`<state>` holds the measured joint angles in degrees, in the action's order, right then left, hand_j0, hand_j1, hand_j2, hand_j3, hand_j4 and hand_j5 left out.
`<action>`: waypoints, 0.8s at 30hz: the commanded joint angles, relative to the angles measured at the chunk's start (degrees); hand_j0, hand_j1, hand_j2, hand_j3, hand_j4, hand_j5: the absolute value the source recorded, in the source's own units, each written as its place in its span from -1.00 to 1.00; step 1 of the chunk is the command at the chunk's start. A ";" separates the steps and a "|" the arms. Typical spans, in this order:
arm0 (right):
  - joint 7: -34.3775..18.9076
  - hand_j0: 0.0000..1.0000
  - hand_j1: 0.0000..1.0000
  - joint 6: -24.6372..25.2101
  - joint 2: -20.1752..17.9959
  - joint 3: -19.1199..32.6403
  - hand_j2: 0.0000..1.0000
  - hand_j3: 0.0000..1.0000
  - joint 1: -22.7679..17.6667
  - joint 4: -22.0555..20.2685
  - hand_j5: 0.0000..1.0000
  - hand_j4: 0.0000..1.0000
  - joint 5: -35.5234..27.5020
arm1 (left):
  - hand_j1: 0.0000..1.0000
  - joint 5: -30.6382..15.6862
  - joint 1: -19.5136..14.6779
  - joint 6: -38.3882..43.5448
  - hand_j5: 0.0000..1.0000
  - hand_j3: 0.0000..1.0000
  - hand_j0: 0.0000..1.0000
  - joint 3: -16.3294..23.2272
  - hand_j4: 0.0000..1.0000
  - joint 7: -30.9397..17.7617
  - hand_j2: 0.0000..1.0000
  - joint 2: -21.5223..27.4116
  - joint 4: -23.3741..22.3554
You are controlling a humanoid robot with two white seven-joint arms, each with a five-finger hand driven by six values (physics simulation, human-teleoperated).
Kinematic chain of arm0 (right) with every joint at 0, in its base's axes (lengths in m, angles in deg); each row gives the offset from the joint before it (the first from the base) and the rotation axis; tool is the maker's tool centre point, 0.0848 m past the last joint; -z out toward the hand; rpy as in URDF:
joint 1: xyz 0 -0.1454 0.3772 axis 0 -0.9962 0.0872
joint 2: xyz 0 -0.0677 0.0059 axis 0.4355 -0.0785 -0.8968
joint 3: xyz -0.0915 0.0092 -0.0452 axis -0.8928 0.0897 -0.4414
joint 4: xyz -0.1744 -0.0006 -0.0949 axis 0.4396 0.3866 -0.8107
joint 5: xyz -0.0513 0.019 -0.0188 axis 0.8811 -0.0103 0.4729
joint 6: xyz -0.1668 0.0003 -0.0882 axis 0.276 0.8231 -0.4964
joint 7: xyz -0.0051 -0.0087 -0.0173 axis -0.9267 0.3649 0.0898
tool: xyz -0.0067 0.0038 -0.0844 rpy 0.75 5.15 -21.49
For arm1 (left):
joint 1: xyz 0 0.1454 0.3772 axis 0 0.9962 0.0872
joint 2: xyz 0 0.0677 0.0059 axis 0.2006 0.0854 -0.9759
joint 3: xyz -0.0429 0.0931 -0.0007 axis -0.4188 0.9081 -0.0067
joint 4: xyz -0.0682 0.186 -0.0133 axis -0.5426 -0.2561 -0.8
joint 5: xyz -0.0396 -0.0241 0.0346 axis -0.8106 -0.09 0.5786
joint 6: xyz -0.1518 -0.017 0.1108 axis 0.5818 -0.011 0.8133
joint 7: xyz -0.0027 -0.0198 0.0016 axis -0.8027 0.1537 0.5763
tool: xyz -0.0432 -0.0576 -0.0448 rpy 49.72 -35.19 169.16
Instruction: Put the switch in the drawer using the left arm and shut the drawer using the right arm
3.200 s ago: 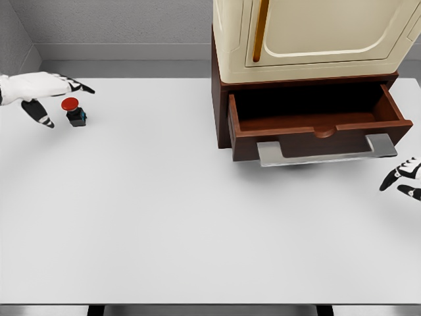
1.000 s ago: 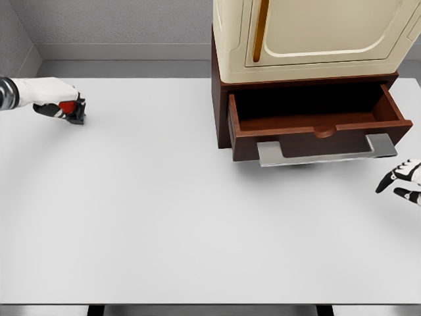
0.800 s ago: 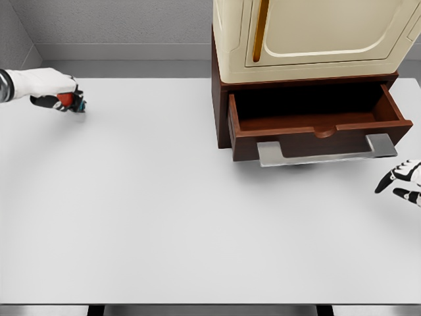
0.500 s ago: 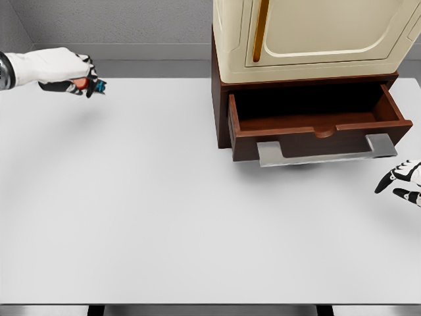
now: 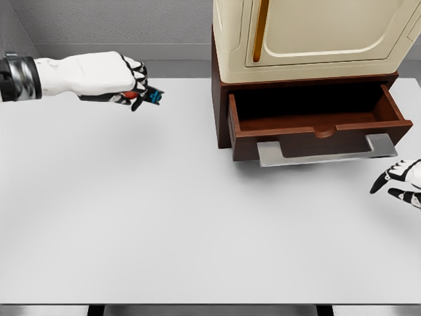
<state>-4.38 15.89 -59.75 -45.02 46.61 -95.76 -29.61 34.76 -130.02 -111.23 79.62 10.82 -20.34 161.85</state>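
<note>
Resting near the table's [image 5: 197, 230] right edge, the right hand [image 5: 401, 181] lay loosely open, holding nothing. Farther back gaped the open drawer [image 5: 316, 125]. Farthest, well left, the left hand [image 5: 118, 78] clenched the switch [image 5: 146, 96] above the tabletop.

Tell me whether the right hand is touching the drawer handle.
Apart. The head view shows the right hand low at the right edge, with bare table between it and the drawer handle.

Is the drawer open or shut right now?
Open. The drawer is pulled out from the cabinet, its dark inside shows nothing in it, and its metal handle juts toward the camera.
</note>
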 commanded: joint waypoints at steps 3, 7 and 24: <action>0.02 0.02 0.02 0.16 -0.06 -0.04 0.02 0.02 -0.09 -0.02 0.02 0.02 -0.41 | -0.49 -4.28 0.00 0.23 -0.49 -0.49 -0.49 1.53 -0.49 0.11 -0.49 1.00 6.43; 0.02 0.02 0.02 0.16 -0.06 -0.30 0.02 0.02 0.00 -0.02 0.02 0.02 -0.41 | -0.49 -6.83 -0.09 0.23 -0.49 -0.49 -0.49 1.97 -0.49 0.11 -0.49 0.56 10.73; 0.02 0.02 0.02 0.16 -0.06 -0.39 0.02 0.02 0.26 -0.02 0.02 0.02 -0.41 | -0.48 -6.04 -7.73 0.23 -0.48 -0.48 -0.48 8.73 -0.48 0.11 -0.48 -17.45 6.34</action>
<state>-4.38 15.89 -59.75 -45.41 46.87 -95.76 -29.60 29.03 -138.01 -111.29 87.43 10.79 -34.75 169.75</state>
